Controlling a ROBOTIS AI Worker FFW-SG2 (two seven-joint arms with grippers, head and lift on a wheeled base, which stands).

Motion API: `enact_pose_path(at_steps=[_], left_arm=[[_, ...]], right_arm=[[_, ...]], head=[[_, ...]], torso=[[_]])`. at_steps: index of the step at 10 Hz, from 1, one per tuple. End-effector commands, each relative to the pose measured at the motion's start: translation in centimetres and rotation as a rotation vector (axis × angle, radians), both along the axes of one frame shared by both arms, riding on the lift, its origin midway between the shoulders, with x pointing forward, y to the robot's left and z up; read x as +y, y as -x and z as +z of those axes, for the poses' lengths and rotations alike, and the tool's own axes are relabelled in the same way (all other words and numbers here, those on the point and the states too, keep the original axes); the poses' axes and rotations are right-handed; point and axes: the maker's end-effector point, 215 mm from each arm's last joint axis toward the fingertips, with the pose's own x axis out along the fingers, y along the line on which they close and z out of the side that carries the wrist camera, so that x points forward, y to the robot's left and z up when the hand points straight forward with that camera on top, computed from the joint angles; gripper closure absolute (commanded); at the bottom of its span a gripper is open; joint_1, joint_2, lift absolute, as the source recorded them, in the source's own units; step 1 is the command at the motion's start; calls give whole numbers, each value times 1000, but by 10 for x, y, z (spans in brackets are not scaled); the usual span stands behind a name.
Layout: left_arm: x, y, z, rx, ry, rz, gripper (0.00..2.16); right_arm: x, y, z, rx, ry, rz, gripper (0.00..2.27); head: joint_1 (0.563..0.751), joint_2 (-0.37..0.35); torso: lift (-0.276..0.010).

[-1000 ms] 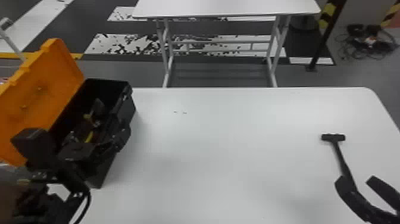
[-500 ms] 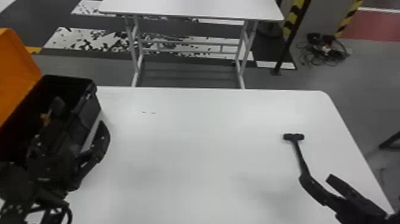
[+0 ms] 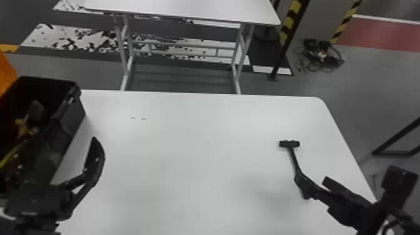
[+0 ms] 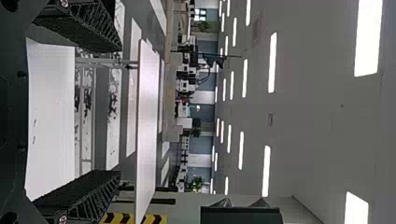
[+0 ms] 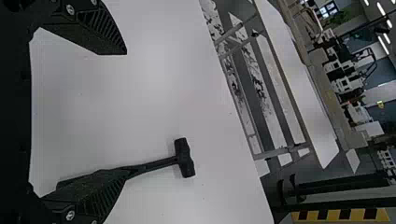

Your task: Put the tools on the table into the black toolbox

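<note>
Right gripper [image 3: 312, 179] wide, at hammer [image 3: 289, 144]; left gripper [image 3: 40, 200] wide, at toolbox [image 3: 67, 106].

Right: fingers well apart; one overlaps the hammer's handle, other stands off to the side. Contact with handle: cannot tell; covered stretch of handle hidden. Hammer lies on white table [image 3: 203, 150], its head just beyond the fingertips. Left: fingers well apart in its wrist view, bare gap between them; in head view one finger stands over the table, the other lost against dark toolbox. Toolbox lies beside and beyond this gripper, cut off at head view's edge, orange lid [image 3: 5, 75] raised. Inside: several dark pieces plus a yellow strip [image 3: 11, 154], kinds not identifiable. Farther out, ahead of both grippers: second white table [image 3: 187, 9].
</note>
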Motion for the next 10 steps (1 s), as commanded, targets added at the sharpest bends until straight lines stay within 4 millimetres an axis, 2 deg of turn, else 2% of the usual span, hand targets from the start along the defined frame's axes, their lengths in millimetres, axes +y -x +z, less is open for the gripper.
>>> enact_pose_path(at_steps=[1, 6, 10], left_arm=[[-9, 8, -3, -20, -9, -11, 56], [-37, 22, -20, 12, -27, -82, 60], [-42, 26, -29, 31, -32, -105, 66]], right_arm=[[-5, -6, -4, 34, 20, -19, 110], [-30, -9, -23, 146, 99, -85, 120], [-32, -16, -52, 261, 106, -114, 117]], head=[[695, -157], [695, -242], [695, -287]], torso=[[-75], [-75], [-75]])
